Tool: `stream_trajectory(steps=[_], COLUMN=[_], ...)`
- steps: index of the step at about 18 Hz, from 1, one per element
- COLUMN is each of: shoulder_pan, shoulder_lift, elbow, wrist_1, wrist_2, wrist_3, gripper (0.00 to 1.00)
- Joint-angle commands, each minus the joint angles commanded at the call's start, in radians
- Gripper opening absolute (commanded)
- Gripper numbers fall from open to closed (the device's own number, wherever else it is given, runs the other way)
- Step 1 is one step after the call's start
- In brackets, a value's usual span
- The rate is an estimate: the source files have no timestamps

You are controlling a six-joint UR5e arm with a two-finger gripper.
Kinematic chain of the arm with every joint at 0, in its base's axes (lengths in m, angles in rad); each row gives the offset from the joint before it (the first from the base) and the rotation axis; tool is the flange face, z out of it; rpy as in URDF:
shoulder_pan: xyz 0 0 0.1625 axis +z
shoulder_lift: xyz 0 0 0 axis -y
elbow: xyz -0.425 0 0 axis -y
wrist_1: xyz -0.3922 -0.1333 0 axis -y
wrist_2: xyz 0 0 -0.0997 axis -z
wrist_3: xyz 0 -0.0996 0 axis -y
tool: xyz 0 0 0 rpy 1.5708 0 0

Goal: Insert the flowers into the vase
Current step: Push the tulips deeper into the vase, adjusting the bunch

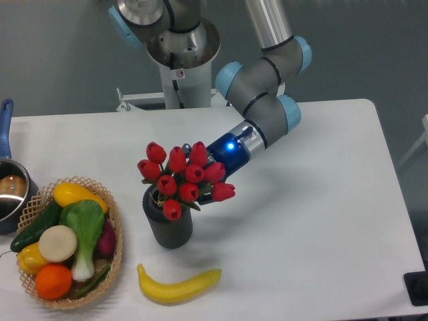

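The flowers [185, 179], a bunch of red tulip buds with green leaves, lean to the right over the vase [170, 226]. Their stems go down into the right part of its mouth. The vase is a dark ribbed cylinder standing upright at the table's front left, and the left part of its mouth shows open. My gripper [219, 167], with a blue light on its body, comes in from the upper right and sits right against the bunch. The buds hide its fingers, so its hold on the stems does not show.
A yellow banana [178, 285] lies just in front of the vase. A wicker basket [115, 251] full of vegetables and fruit stands at the front left. A pot with a blue handle [8, 184] is at the left edge. The robot base [179, 73] is behind.
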Motion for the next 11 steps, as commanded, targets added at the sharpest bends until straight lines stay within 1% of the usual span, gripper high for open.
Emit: stream_trajectory(steps=[6,9,11], shoulder_pan=[-0.002,-0.002,-0.003], shoulder_lift=[0.000,0.003,0.003], elbow=[0.003,0.014,0.018], wrist_1=[0.006,0.006,0.006], wrist_2=[0.006,0.064,0.069], wrist_3=[0.000,0.000,0.000], gripper=[0.39,0.39,0.39])
